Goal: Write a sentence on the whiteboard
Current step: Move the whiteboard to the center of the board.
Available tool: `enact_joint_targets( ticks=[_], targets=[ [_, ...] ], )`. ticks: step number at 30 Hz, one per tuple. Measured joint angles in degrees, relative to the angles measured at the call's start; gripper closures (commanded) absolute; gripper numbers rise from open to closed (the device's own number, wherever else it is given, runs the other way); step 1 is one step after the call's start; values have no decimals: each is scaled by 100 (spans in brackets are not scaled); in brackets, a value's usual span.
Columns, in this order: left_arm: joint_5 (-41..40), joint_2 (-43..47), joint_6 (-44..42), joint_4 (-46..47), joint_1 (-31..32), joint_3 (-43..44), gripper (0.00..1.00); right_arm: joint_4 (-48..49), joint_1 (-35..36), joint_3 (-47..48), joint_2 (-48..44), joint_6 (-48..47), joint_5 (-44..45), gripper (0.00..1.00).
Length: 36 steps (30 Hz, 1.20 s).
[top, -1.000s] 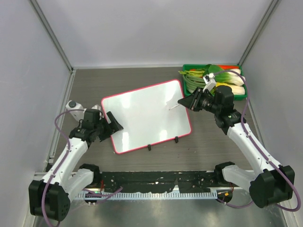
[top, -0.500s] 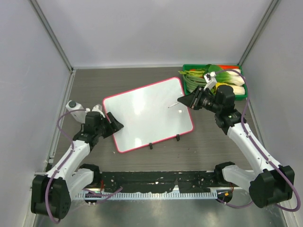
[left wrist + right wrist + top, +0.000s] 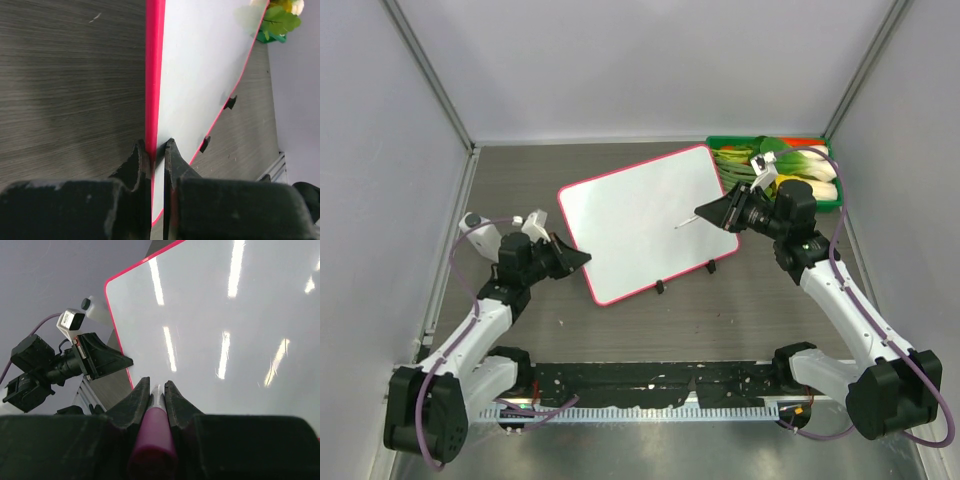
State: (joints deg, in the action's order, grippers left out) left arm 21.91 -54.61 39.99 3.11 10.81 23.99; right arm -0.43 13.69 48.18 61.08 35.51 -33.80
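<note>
The whiteboard (image 3: 640, 215), white with a pink-red frame, lies tilted across the middle of the table; no sentence is in view on its surface. My left gripper (image 3: 582, 258) is shut on the board's left edge, one finger on each face (image 3: 156, 146). My right gripper (image 3: 708, 214) is shut on a pink marker (image 3: 154, 432) and hovers over the board's right part. The marker's pale tip (image 3: 681, 227) points down-left at the white surface (image 3: 225, 315). Two black clips (image 3: 660, 287) sit on the board's near long edge.
A green tray (image 3: 740, 141) of vegetables stands at the back right, and the board's far corner reaches its left end. The enclosure walls close in on the left, back and right. The arm bases and a black rail (image 3: 650, 385) run along the near edge.
My left gripper has closed on the board's left edge. The board has slid to the right and turned, its far corner now at the tray. The right gripper has barely moved.
</note>
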Motion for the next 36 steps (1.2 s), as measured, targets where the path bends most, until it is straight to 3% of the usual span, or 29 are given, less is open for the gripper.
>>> enact_joint_targets(
  ticks=[10,18,31,36],
  targets=[
    [533,-398,-175,485,-17,-2,100,0,0,0,0,0,2,99],
    [968,-1346,-291,927,-42,76,100,2,-2,-9,-7,0,4,99],
    [848,-2173,-610,758,356,896,100,-2,-35,-39,-11,-2,26,99],
    [697,-2358,-649,570,501,1152,79,-2,-35,-42,-11,-2,24,99]
  ],
)
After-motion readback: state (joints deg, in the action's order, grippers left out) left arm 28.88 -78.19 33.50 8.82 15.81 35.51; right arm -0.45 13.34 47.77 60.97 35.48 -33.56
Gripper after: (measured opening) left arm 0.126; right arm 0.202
